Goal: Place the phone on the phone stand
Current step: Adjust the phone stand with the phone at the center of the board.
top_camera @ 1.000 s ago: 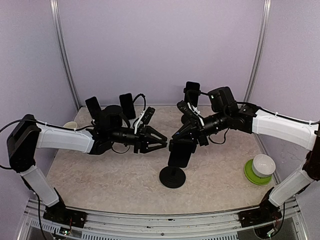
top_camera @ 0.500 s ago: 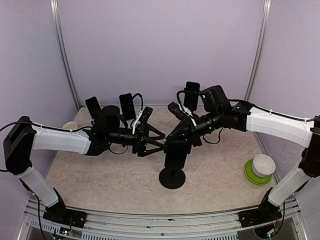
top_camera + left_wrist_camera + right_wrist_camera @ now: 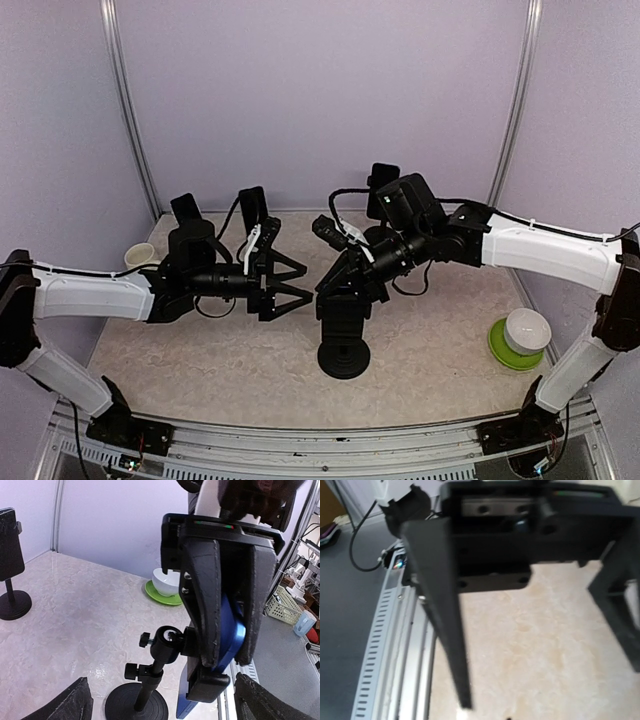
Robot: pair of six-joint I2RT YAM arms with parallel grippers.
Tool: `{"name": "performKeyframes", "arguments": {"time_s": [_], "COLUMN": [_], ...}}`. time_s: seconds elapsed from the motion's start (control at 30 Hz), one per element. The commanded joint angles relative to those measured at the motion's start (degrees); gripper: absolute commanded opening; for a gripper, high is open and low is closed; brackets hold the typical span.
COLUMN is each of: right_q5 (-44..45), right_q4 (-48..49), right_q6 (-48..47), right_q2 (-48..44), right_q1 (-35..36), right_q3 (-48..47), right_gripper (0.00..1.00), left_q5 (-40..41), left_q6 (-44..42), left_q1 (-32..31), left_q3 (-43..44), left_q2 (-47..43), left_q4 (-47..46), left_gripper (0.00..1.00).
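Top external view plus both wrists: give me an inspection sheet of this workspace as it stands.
Surface: marbled beige tabletop, no spills seen.
Job's things: blue phone upright on the phone stand, apparently seated in its cradle.
Clutter: white bowl on a green plate; small cup; three spare stands holding phones along the back.
Grippers: left gripper wide open, holding nothing; right gripper letting go of the phone.
Cables: black cable arching over the right wrist.
Surroundings: lilac walls, metal posts.
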State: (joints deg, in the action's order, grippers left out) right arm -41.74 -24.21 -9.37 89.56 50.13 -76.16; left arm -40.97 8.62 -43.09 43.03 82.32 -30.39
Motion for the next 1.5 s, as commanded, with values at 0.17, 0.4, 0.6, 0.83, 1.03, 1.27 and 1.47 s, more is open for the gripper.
{"name": "performKeyframes", "arguments": {"time_s": [0.17, 0.4, 0.6, 0.83, 1.03, 1.27, 1.47], "right_q5": [2.90, 4.32, 5.43, 6.24, 9.15, 12.23, 13.70], "right_q4": [-2.18, -2.96, -2.97, -1.34, 0.34, 4.07, 7.35], "right_q6": [0.55, 0.58, 0.63, 1.37, 3.00, 3.91, 3.90], "right_q2": [0.93, -0.58, -3.11, -7.55, -11.39, -18.57, -22.85], "right_q1": [2.58, 2.77, 2.71, 2.75, 2.72, 2.62, 1.73], "right_q3": [-3.79, -4.21, -3.60, 0.11, 4.62, 12.94, 19.23], "right_gripper": [0.37, 0.60, 0.69, 0.77, 0.80, 0.82, 0.83], "left_q5": [5.18, 9.03, 10.38, 10.70, 11.88, 14.04, 14.80], "left_q6": [-0.62, 0.43, 2.05, 2.67, 2.26, 0.90, -0.59], "left_q1": [0.37, 0.38, 0.38, -0.48, -3.12, -7.00, -8.52], "left_q3": [-2.32, -3.10, -4.10, -5.09, -4.59, -4.02, -2.61], "left_q2": [-5.86, -8.93, -10.29, -11.39, -10.53, -8.88, -7.51], "left_q4": [2.79, 4.76, 5.68, 6.26, 7.28, 8.97, 10.51], "left_gripper": [0.99, 0.99, 0.99, 0.99, 0.99, 0.99, 0.99]}}
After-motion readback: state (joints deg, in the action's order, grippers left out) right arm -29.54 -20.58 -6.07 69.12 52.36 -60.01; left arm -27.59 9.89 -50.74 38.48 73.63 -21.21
